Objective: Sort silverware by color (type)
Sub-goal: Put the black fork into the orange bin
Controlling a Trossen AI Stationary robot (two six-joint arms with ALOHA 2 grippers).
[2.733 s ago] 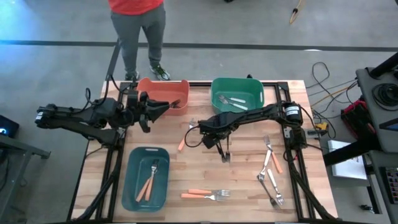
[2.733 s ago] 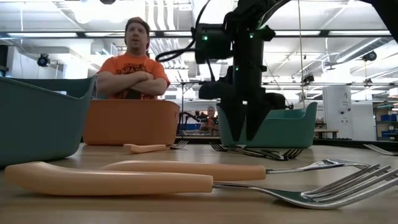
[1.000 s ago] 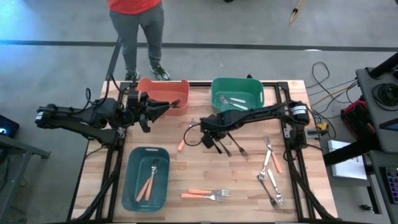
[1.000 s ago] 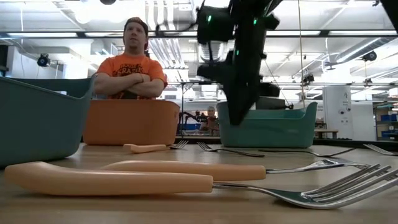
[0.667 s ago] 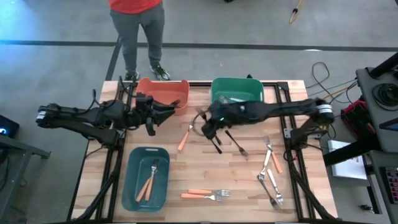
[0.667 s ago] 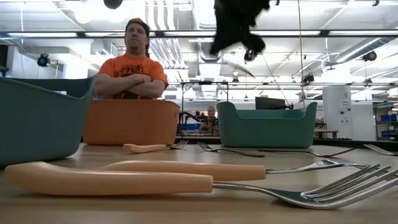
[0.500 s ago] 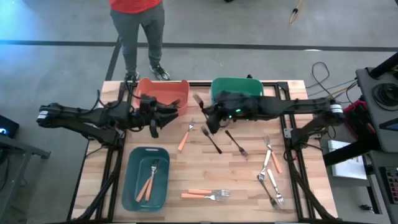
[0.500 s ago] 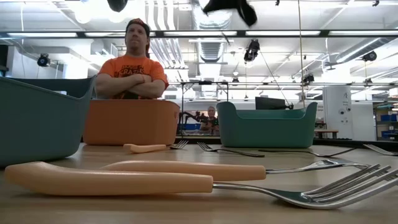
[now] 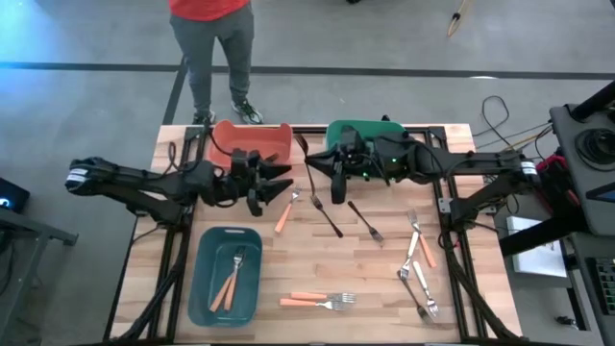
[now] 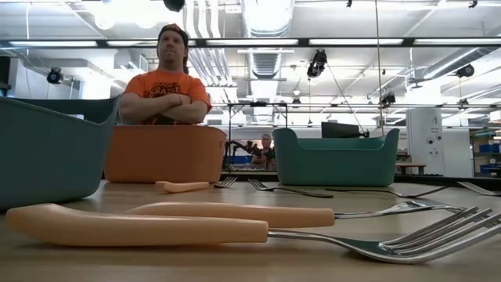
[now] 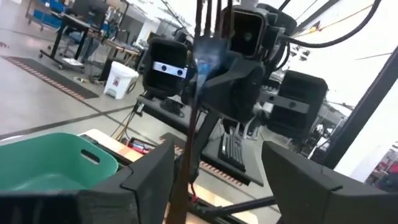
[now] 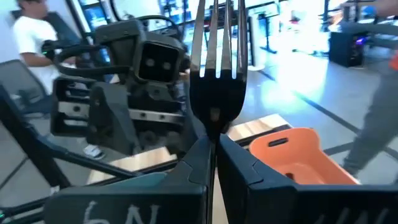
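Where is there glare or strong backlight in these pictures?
Low view: ceiling lights glare overhead, and the nearest fork shows bright glints on its metal head. Left wrist view: the background is pale and bright, so the black fork stands dark against it. Right wrist view: its tines shine.

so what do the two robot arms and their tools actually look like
Both are dark, near-black jointed arms of chunky segments with loose black cables along them. The left arm's tool ends in two broad, flat, angular black fingers. The right arm's tool has similar dark wedge fingers, and a small green light glows on its wrist.
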